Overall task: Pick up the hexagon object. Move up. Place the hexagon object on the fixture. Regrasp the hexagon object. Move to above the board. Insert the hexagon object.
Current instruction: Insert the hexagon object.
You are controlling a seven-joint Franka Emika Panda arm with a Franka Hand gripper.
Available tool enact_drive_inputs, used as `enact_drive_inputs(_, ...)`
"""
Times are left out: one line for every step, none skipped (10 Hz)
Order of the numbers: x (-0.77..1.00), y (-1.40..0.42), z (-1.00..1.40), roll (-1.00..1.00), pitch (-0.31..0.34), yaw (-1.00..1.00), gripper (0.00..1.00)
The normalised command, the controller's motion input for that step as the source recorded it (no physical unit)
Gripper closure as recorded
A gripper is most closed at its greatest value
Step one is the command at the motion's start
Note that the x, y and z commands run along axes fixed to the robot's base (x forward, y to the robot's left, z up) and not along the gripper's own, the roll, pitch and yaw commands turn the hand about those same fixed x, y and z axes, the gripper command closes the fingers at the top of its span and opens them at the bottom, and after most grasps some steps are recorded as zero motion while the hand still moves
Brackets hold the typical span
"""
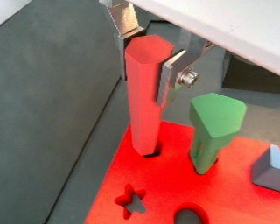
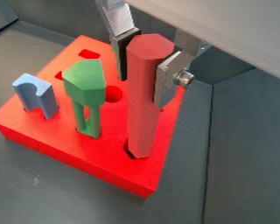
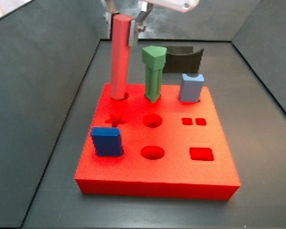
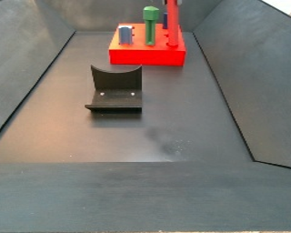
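Observation:
The salmon-red hexagon object [image 1: 143, 96] [image 2: 145, 101] stands upright with its lower end at the top of a hole at a back corner of the red board [image 1: 166, 188] [image 2: 108, 162] [image 3: 181, 170]. My gripper [image 1: 146, 66] [image 2: 143, 74] is at the bar's top end. Its silver fingers press two opposite faces of the bar, so it is shut on it. In one side view the bar [image 3: 119, 63] [image 4: 174, 20] rises from the board [image 4: 148, 56] into the gripper [image 3: 125, 20]. The dark fixture [image 4: 115, 86] [image 3: 185, 61] stands on the floor away from the board.
A green pointed peg [image 1: 213, 131] [image 2: 87, 101] [image 3: 153, 72] stands in the board close beside the bar. A light-blue block [image 2: 38, 94] [image 3: 192, 87] and a dark blue cube [image 3: 106, 140] also sit in the board. Grey bin walls [image 4: 39, 55] slope up on all sides.

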Motion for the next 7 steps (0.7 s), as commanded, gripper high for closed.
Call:
enact_drive_inputs(-0.09,0.00,-0.16,0.00,-0.157,0.00,1.00)
enact_drive_inputs(-0.05,0.00,-0.11,0.00,-0.201,0.00,1.00)
enact_drive_inputs(0.00,-0.04,0.00,0.06,-0.276,-0.03,1.00)
enact_drive_inputs(-0.10,-0.13,0.00,0.18,-0.484,-0.05,1.00)
enact_drive_inputs(-0.09,-0.15,0.00,0.27,-0.500,-0.03,1.00)
enact_drive_inputs(-0.24,-0.06,-0.05,0.35,-0.356,0.00,1.00)
enact_drive_inputs(-0.23,0.00,-0.11,0.24,-0.180,0.00,1.00)
